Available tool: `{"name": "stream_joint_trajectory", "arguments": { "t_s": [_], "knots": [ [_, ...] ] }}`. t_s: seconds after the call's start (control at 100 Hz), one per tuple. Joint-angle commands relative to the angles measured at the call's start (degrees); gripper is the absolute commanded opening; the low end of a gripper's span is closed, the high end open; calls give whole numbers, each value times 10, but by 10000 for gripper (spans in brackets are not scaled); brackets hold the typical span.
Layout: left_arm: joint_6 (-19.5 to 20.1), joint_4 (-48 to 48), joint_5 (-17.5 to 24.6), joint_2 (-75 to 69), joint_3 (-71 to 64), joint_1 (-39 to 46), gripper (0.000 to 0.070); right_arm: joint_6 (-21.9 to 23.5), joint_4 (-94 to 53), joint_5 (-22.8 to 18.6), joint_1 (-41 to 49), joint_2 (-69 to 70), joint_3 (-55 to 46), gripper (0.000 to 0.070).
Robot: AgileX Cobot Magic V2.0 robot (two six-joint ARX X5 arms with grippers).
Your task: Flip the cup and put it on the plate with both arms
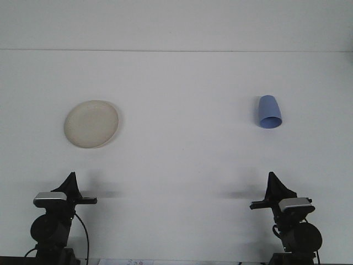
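Front view: white table (182, 160), both arms parked low at the near edge, nothing held by either.

Blue cup (269, 112) sits on the right side of the table, well out from the robot. It looks to be lying over or tilted, wider rim end toward the camera and narrower closed end pointing away; the exact pose is hard to call from this angle. Nothing touches the cup.

Cream plate (91, 123) sits on the left side, flat, round, bare on top. Plate and cup are well apart, about level with each other across the table.

Left gripper (71, 180) is at bottom left, black pointed fingers up, silver wrist block below, a short black bar sticking out to the right. It is near the plate's side of the table but clearly apart from it. Cannot tell whether its fingers are parted or together, since they read as one dark wedge.

Right gripper (273, 184) is at bottom right, same dark wedge shape, bar sticking out to the left, silver block slightly tilted. It sits on the cup's side, well short of the cup. Finger state cannot be told here either.
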Motion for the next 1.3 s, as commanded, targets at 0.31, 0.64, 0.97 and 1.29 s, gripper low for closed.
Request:
{"name": "stream_joint_trajectory", "arguments": {
  "t_s": [0.31,0.64,0.97,1.29],
  "knots": [
    [-4,6,-3,-2,-10,1,14,8,-43,96,0,85,181,292],
    [-4,6,-3,-2,-10,1,14,-126,-44,110,-2,366,320,522],
    [-4,6,-3,-2,-10,1,14,-146,154,80,-55,669,326,519],
    [-4,6,-3,-2,-10,1,14,-167,324,-10,-131,879,352,518]
  ]
}}
